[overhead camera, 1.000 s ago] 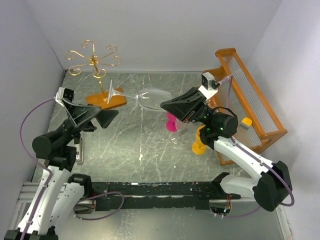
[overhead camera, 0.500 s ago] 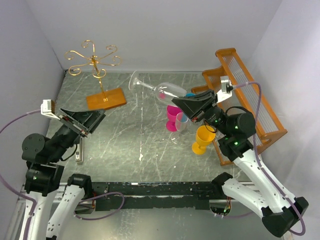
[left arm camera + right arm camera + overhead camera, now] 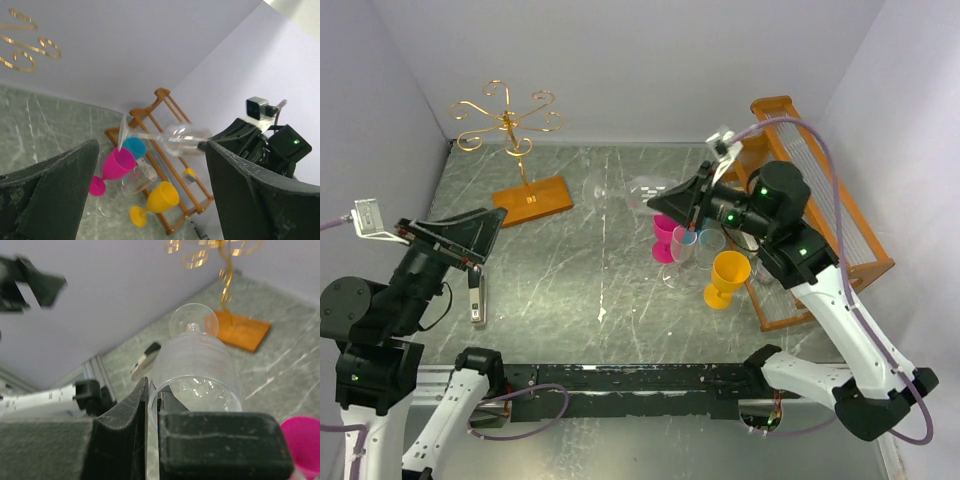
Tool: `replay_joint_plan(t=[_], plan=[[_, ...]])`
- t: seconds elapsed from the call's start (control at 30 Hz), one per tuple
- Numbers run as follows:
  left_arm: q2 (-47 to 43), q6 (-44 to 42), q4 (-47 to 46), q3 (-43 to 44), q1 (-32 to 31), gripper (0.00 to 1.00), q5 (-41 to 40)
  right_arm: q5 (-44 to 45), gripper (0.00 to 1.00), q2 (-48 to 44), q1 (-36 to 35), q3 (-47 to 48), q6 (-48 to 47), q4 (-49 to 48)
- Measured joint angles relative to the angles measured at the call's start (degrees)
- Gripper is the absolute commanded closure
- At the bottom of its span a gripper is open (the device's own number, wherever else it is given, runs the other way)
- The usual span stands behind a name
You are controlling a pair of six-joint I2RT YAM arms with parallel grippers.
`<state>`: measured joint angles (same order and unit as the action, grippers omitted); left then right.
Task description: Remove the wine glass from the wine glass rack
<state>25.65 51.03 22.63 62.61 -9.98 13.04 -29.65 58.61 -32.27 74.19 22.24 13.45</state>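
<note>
The wine glass point(image 3: 635, 190) is already clear of the wine glass rack point(image 3: 508, 118). It hangs in the air above the tabletop point(image 3: 590, 285), lying on its side. The right claw point(image 3: 665, 205) is clamped on the rim of its bowl, with one pad inside the mouth and one outside, as the right wrist view shows. From that claw the glass runs out toward nine o'clock in the overhead view. Its long axis is about level, bowl at the claw and round foot at the far end. The foot points at the rack's wooden base, which sits further along at nine o'clock, well apart from it. The left claw point(image 3: 480, 240) hangs at about eight o'clock from the glass. Its fingers are spread wide with nothing between them, and it is the farther of the two by a good way. My guess is the right arm must tip the stem upright before setting down, and the spot under it is crowded. By count there is one gold rack and one held glass. There is also one pink goblet point(image 3: 664, 238), one blue cup point(image 3: 688, 237) and one yellow goblet point(image 3: 724, 276). At least one clear glass point(image 3: 678, 262) stands among them, perhaps a second; I cannot tell for sure. One larger orange rack point(image 3: 825, 205) stands at three o'clock.
</note>
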Motion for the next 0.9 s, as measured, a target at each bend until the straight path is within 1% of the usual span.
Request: replay_joint_plan(t=[0.13,0.23,0.27,0.3,0.47,0.67,0.9], plan=[[2.0,-4.9,-0.5,3.5,0.0,0.02,0.0,0.2,1.0,2.4,-4.2,0.7,-2.5,8.4],[2.4,-6.5,-1.3,3.1,0.0,0.02,0.6,1.6,1.0,4.8,-8.3,1.3,-3.5,15.1],[2.5,-6.7,-1.7,2.8,0.0,0.02,0.9,2.1,1.0,5.1,-8.7,1.8,-3.7,16.8],[2.5,-7.0,-2.2,2.1,0.0,0.02,1.4,3.1,1.0,7.1,-10.3,2.9,-4.0,19.6],[2.5,-7.8,-2.9,0.2,0.0,0.02,3.5,9.1,1.0,12.2,-14.1,4.9,-4.2,29.3],[2.3,-8.8,-2.9,-0.2,0.0,0.02,3.8,17.2,1.0,12.7,-18.9,3.7,-1.6,38.4],[1.4,-10.3,-2.5,-0.6,0.0,0.02,3.7,29.0,1.0,12.5,-19.5,1.1,4.4,47.6]])
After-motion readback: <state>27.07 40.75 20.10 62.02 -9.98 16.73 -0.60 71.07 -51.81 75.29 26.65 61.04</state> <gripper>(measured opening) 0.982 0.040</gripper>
